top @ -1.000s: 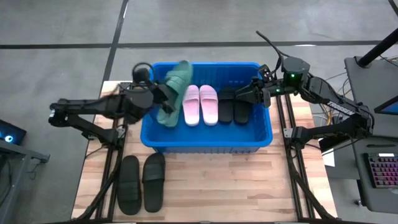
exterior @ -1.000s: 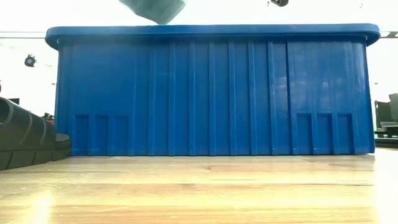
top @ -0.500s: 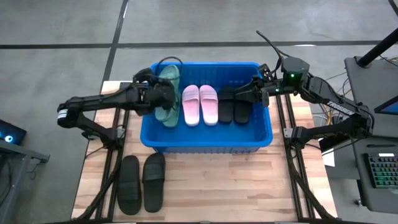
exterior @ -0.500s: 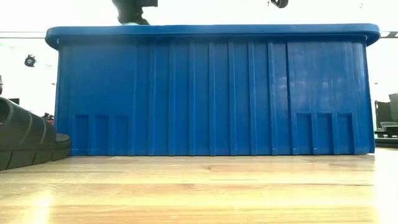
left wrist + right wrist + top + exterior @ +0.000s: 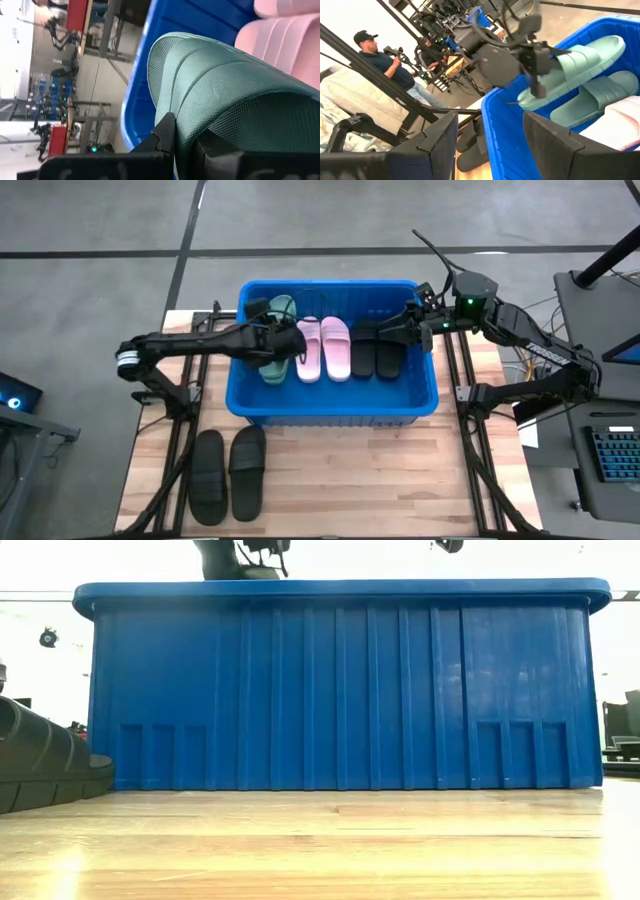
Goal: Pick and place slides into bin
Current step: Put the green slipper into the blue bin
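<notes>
Nearest the table's front edge, a pair of black slides lies side by side on the wooden table, outside the bin and toward the left arm's side; the low view catches one of them at its left edge.

Behind them stands the blue bin, its ribbed front wall filling the low view. Inside it, from the left arm's side to the right: a dark green slide lying on the floor, a pink pair side by side, and a second black pair.

The left gripper reaches over the bin's left wall and is clamped tight on the strap of a second green slide, which it holds above the one already lying there, just beside the pink pair. The right wrist view shows this held slide raised and tilted over its mate.

The right gripper hangs over the bin's far right corner, above the black pair, its fingers partly open and holding nothing.

Beyond the table, a person in a cap stands in the room. No readable writing or brand shows on the slides or the bin.
</notes>
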Action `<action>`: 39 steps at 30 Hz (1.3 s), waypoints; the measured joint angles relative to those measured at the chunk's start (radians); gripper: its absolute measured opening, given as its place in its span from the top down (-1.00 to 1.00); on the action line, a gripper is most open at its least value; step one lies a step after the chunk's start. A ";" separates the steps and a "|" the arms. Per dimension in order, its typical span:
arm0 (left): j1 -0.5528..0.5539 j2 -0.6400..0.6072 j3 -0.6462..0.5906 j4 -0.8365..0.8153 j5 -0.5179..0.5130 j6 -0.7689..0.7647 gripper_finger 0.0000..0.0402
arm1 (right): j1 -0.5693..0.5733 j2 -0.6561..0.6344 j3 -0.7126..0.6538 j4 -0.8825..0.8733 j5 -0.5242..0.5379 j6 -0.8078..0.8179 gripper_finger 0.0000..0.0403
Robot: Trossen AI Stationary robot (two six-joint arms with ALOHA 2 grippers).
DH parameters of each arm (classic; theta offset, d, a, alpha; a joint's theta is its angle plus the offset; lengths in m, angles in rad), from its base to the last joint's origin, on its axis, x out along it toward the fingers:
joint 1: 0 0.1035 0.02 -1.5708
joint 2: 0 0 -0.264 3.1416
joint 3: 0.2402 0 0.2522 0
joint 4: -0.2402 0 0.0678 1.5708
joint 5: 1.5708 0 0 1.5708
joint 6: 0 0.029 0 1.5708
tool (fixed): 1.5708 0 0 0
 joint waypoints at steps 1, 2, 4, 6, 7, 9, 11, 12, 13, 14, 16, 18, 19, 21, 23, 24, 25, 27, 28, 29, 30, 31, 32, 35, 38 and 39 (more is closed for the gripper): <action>0.006 0.013 0.000 -0.005 0.001 -0.017 1.00 | 0.000 0.000 0.000 0.000 0.000 0.000 -0.07; 0.009 0.026 0.000 -0.009 0.005 -0.035 1.00 | 0.000 0.000 0.000 0.000 0.000 -0.001 -0.07; 0.018 0.046 -0.003 -0.011 0.017 -0.073 1.00 | 0.000 0.000 0.000 0.000 0.000 -0.002 -0.07; 0.028 0.062 -0.017 -0.022 0.021 -0.092 1.00 | 0.000 0.000 0.000 0.000 0.000 -0.003 -0.07; 0.035 0.067 -0.031 -0.022 0.022 -0.093 1.00 | 0.000 0.000 0.000 0.000 0.000 -0.003 -0.07; 0.048 0.071 -0.073 -0.021 0.023 -0.095 1.00 | 0.000 0.000 0.000 0.000 0.000 -0.004 -0.07; 0.059 0.067 -0.120 -0.016 0.023 -0.095 1.00 | 0.000 0.000 0.000 0.000 0.000 -0.006 -0.07; 0.063 0.062 -0.145 -0.002 0.020 -0.095 1.00 | 0.000 0.000 0.000 0.000 0.000 -0.008 -0.07; 0.067 0.053 -0.169 0.019 0.022 -0.095 1.00 | 0.000 0.000 0.000 0.000 0.000 -0.010 -0.07; 0.074 0.041 -0.194 0.044 0.029 -0.090 1.00 | 0.000 0.000 0.000 -0.001 0.000 -0.013 -0.07; 0.076 0.019 -0.231 0.131 0.032 -0.041 1.00 | 0.000 0.000 0.000 -0.002 0.000 -0.015 -0.07; 0.078 0.003 -0.253 0.211 0.038 0.026 1.00 | -0.001 0.000 0.000 -0.002 0.004 -0.015 -0.07; 0.079 0.000 -0.264 0.242 0.036 0.064 1.00 | -0.001 0.000 0.000 -0.003 0.008 -0.015 -0.07; 0.084 0.000 -0.282 0.312 0.035 0.132 1.00 | -0.001 0.000 0.000 -0.003 0.009 -0.015 -0.07; 0.097 0.000 -0.293 0.349 0.041 0.168 1.00 | -0.001 0.000 0.000 -0.003 0.009 -0.014 -0.07; 0.109 -0.001 -0.296 0.354 0.040 0.173 1.00 | -0.001 0.000 0.000 -0.003 0.009 -0.014 -0.07; 0.123 0.000 -0.299 0.360 0.044 0.175 1.00 | -0.001 0.000 0.000 -0.003 0.009 -0.014 -0.07; 0.152 0.001 -0.310 0.364 0.062 0.175 1.00 | -0.001 0.000 0.000 -0.003 0.009 -0.011 -0.07; 0.164 0.001 -0.317 0.364 0.068 0.178 1.00 | -0.001 0.000 0.000 -0.003 0.009 -0.010 -0.07; 0.175 0.001 -0.327 0.376 0.068 0.186 1.00 | -0.001 0.000 0.000 -0.003 0.009 -0.007 -0.07; 0.183 0.001 -0.339 0.399 0.074 0.197 1.00 | -0.001 0.000 0.000 -0.003 0.009 -0.005 -0.07; 0.190 0.001 -0.351 0.424 0.085 0.206 1.00 | -0.001 0.000 0.000 -0.003 0.011 -0.003 -0.07; 0.195 0.000 -0.363 0.443 0.102 0.223 1.00 | -0.001 0.000 0.000 -0.003 0.013 -0.003 -0.07; 0.204 0.007 -0.385 0.488 0.130 0.272 1.00 | -0.001 0.000 0.000 -0.003 0.016 -0.003 -0.07; 0.204 0.025 -0.393 0.517 0.135 0.298 1.00 | -0.001 0.000 0.000 -0.003 0.016 -0.003 -0.07; 0.205 0.028 -0.395 0.525 0.140 0.300 1.00 | -0.001 0.000 0.000 -0.003 0.016 -0.003 -0.07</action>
